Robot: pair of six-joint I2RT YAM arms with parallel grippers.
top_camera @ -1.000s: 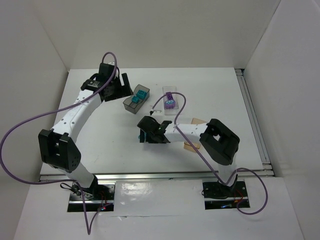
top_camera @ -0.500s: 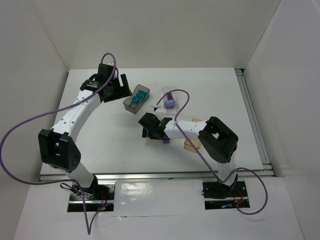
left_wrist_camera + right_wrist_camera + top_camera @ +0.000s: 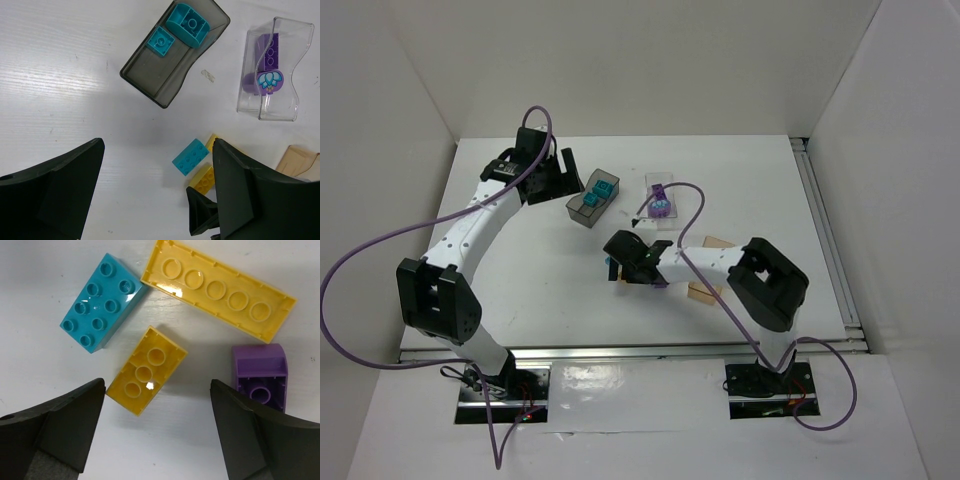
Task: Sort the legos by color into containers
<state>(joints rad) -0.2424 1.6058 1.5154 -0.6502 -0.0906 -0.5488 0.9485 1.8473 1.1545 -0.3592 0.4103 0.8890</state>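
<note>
Right claw point(image 3: 157, 412) spread wide, small yellow brick point(image 3: 146, 370) between fingers point(image 3: 60, 425), seemingly untouched.

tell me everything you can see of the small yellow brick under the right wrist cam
The small yellow brick is glossy plastic, lying upside down on the white table, its hollow underside showing three round tubes. It sits diagonally, touching nothing else, between the open jaws of the right gripper.

We see the smoky grey plastic tray point(image 3: 150, 82) left of the clear plastic tray point(image 3: 287, 102); loose plastic bricks point(image 3: 145, 370) lie nearer the bench's point(image 3: 75, 75) near edge.
</note>
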